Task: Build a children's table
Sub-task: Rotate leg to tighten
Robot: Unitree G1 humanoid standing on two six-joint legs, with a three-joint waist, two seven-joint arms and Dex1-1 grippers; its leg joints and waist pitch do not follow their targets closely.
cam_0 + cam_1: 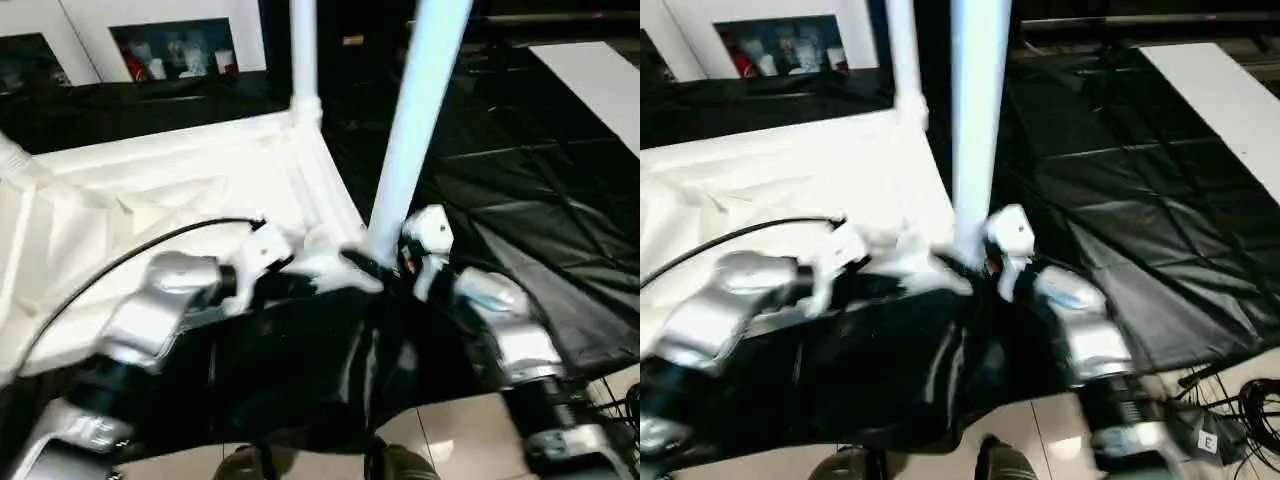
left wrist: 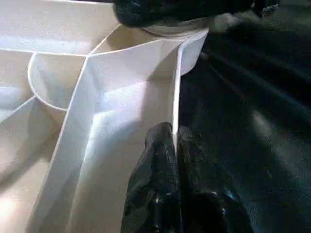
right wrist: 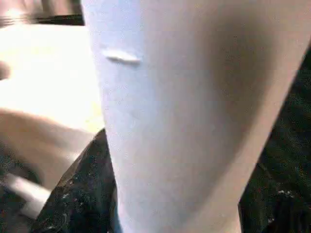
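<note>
The children's table (image 1: pixel 170 190) lies upside down on the large table's black sheet (image 1: pixel 520 200), ribbed underside facing up. It is white plastic: thin upright ribs form angular cells, with one curved rib wall (image 2: pixel 43 92) among them. The corner sockets are rounded.

Far corner socket (image 1: pixel 305 108): a white tube leg (image 1: pixel 303 45) stands upright in it, running out of the top of the head views.

Near corner: a second leg (image 1: pixel 415 120), smooth and tapered, pale blue-white in this light, rises at a slight tilt from the table's near right corner. Its foot sits at the socket (image 2: pixel 187 41); whether it is fully seated cannot be told.

Right gripper (image 1: pixel 385 262): black fingers (image 3: pixel 80 194) sit on either side of this leg's lower end, jaws spread to the tube's width and closed against it.

Left gripper (image 2: pixel 172 145): the two black fingers are pressed together on the table's thin outer edge wall (image 2: pixel 176 92), one finger on each side, just beside the gripped leg's socket.

Surroundings: the black sheet is glossy and creased, draping over the near edge. A white panel (image 1: pixel 600 85) lies on the sheet at far right. A white glass-door cabinet (image 1: pixel 150 40) stands behind. Pale tiled floor (image 1: pixel 450 440) shows below, with dark cables (image 1: pixel 1250 400) at right.
</note>
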